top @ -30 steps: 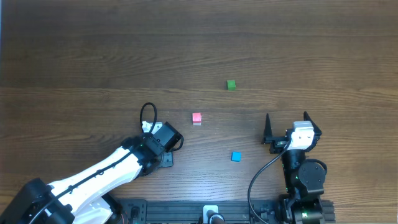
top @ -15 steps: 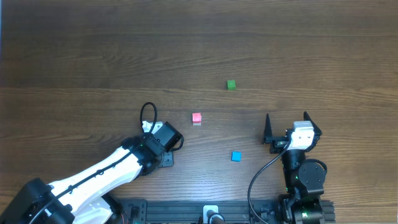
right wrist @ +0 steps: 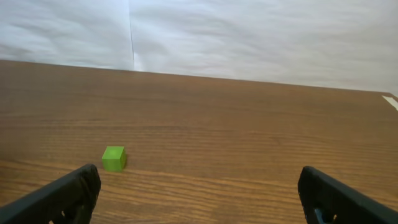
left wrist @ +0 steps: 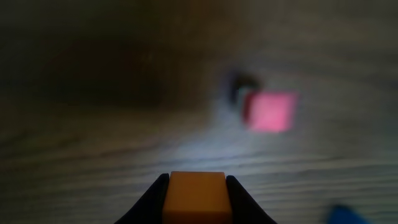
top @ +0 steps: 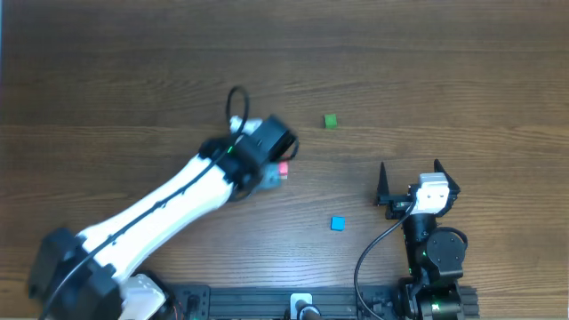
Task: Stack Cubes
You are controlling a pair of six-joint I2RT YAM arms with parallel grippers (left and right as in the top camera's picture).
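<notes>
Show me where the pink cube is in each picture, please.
Top view: pink cube at the middle, partly hidden by the left arm.
Left wrist view: pink cube beyond the left gripper's orange cube.
Right wrist view: not in it.
Shared landmark: blue cube, near it in both.

Left tool [left wrist: 196, 186] around held cube [left wrist: 196, 199], loose cube [left wrist: 268, 111] apparently just beyond

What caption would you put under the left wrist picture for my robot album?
Left pincer grips a small orange cube over the dark wooden table, a small pink cube lying ahead.
</notes>
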